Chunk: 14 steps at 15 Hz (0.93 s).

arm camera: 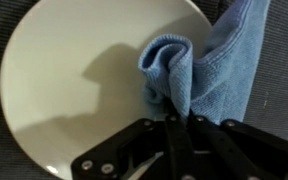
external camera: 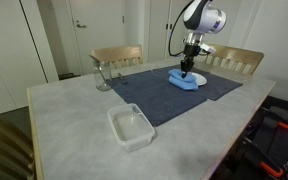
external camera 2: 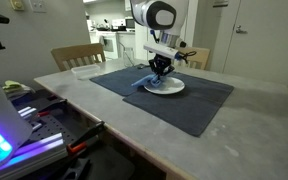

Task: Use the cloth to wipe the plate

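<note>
Pincer [arm camera: 178, 114] closed tight around a bunched blue cloth [arm camera: 212, 60] — its folds pressed onto a round white plate [arm camera: 64, 90] on a dark mat [external camera 2: 189, 108].

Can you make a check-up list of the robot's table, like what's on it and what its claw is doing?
Surface: pale table with a dark mat on it.
Job's things: white plate on the mat; blue cloth bunched at the plate's edge.
Clutter: clear tub by the mat's near corner; a glass on the table.
Gripper: gripper shut on the cloth, over the plate.
Cables: maybe wires beside the table; too blurry to be sure.
Surroundings: wooden chairs, white doors.
</note>
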Each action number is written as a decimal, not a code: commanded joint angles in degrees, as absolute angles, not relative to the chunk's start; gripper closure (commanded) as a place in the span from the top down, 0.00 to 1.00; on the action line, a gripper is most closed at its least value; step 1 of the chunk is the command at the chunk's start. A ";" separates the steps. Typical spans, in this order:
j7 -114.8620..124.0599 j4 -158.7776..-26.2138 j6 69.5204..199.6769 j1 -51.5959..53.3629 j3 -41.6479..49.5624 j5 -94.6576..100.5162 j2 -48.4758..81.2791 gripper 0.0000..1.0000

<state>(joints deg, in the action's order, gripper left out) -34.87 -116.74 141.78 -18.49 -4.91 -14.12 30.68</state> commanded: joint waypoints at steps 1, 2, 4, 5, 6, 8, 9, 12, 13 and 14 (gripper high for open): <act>-35.51 -114.33 144.62 -19.85 -3.11 -13.80 32.66 0.02; -35.36 -113.77 145.00 -20.21 -2.21 -13.25 33.02 0.02; -35.03 -112.79 146.17 -20.97 -0.63 -12.33 33.85 0.02; -34.86 -112.16 146.85 -21.48 0.12 -11.90 34.39 0.02; -34.48 -111.60 147.34 -21.90 0.81 -11.42 34.84 0.02; -33.88 -110.37 148.39 -22.76 1.65 -10.83 35.79 0.02; -33.52 -109.88 148.39 -23.04 1.86 -10.62 36.04 0.02; -32.25 -108.85 147.83 -23.36 2.15 -9.90 36.43 0.02; -31.95 -108.73 147.36 -23.38 1.98 -9.75 36.50 0.02; -31.46 -108.86 146.35 -23.18 1.83 -9.38 36.29 0.02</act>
